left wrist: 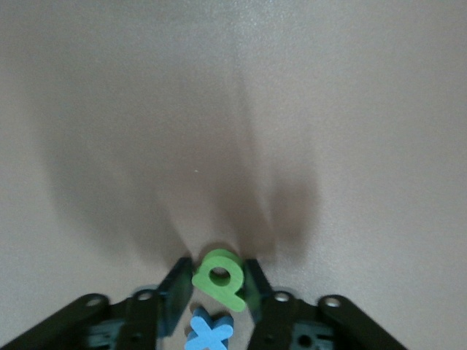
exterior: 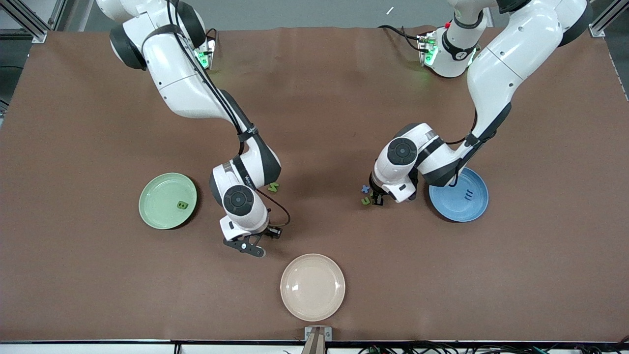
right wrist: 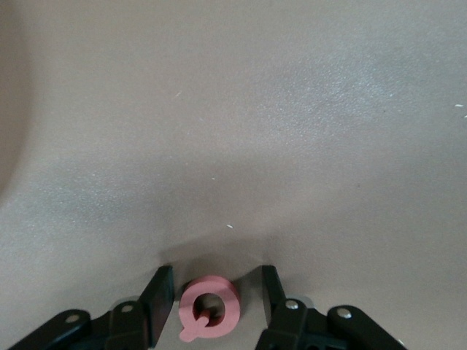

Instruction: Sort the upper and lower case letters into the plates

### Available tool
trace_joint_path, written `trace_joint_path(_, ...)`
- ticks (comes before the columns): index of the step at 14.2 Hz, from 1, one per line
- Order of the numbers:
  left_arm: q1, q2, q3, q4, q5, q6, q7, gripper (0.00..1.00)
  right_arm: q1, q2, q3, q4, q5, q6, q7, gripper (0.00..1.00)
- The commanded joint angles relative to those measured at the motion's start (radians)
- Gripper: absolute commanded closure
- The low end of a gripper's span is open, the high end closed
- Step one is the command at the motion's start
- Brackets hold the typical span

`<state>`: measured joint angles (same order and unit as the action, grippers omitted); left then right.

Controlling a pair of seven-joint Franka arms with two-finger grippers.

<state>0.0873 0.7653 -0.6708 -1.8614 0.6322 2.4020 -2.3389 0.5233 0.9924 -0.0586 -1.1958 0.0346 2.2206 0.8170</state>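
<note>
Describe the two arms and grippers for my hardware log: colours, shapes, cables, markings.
Both arms have glossy white rounded shells with black joint bands and round black caps; black cables run along them. Green lights glow at the bases. The left gripper and right gripper have black fingers with round holes in their mounts.

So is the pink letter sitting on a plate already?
No, the pink letter lies on the bare brown table between the right gripper's open fingers.
</note>
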Motion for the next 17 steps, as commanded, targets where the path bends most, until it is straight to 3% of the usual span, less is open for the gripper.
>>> trace_joint_path(1,-0.018,0.012,0.019,0.002,0.023,0.016,-0.014,0.77,0.012,0.005,0.003,-0.019,-0.001,-0.001,0.019,0.48)
trace_joint_path(3,-0.017,0.011,0.019,0.002,0.035,0.016,-0.013,0.80,0.012,0.003,0.002,-0.022,-0.001,-0.002,0.018,0.53)
trace_joint_path(4,-0.015,0.008,0.019,0.002,0.035,0.016,-0.011,0.83,0.012,0.003,0.003,-0.022,-0.001,-0.002,0.018,0.62)
trace_joint_path(6,-0.014,0.000,0.017,0.002,0.037,0.016,-0.004,0.85,0.007,0.000,0.003,-0.022,0.005,-0.018,0.019,0.95)
trace_joint_path(7,-0.012,-0.003,0.017,0.002,0.037,0.016,0.007,0.86,0.000,-0.008,0.005,-0.021,0.025,-0.038,0.019,1.00)
trace_joint_path(10,0.005,-0.043,0.001,-0.005,0.031,0.002,0.100,0.86,-0.048,-0.052,0.005,-0.018,0.039,-0.135,-0.019,1.00)
trace_joint_path(13,0.046,-0.084,-0.028,-0.024,0.020,-0.003,0.232,0.87,-0.139,-0.141,0.008,-0.019,0.067,-0.278,-0.261,1.00)
trace_joint_path(15,0.147,-0.112,-0.113,-0.044,0.020,-0.070,0.372,0.87,-0.196,-0.201,0.003,-0.043,0.067,-0.366,-0.390,1.00)
trace_joint_path(17,0.308,-0.113,-0.250,-0.071,0.020,-0.182,0.577,0.86,-0.238,-0.302,-0.001,-0.193,0.056,-0.340,-0.499,1.00)
